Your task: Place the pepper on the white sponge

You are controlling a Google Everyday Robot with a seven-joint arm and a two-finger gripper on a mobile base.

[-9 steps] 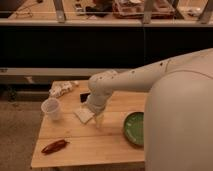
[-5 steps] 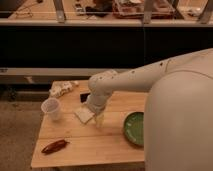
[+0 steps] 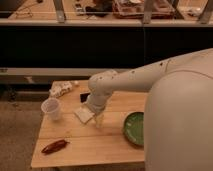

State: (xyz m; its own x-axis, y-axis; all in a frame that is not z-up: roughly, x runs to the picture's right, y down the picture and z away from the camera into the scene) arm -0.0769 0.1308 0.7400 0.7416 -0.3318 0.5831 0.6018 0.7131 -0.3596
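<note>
The pepper (image 3: 55, 146) lies flat on the wooden table (image 3: 100, 148), close to the front left corner as the camera sees it. It is well apart from the gripper (image 3: 98, 121), which is further back and to the right, over the middle of the table. Nothing touches the pepper, and only bare wood lies between the two.

The gripper hangs from the pale arm (image 3: 125, 82) and points down. Its jaws are apart and there is nothing between them. How high the tips are, and whether they touch the wood, is not clear. The white sponge (image 3: 82, 114) lies flat just beside the gripper, on the side nearer the pepper, and the wrist covers the sponge's far corner.

A plastic cup (image 3: 51, 108) stands upright near the left edge, behind the pepper and beside the sponge. A crumpled cloth (image 3: 62, 89) sits at the back left corner. A green plate (image 3: 134, 128) lies on the right of the table.

The robot's large rounded body (image 3: 182, 125) fills the lower right of the view. It cuts off the plate's right rim and hides the table's right end. A small dark shape behind the arm at the back of the table is mostly hidden and cannot be made out
</note>
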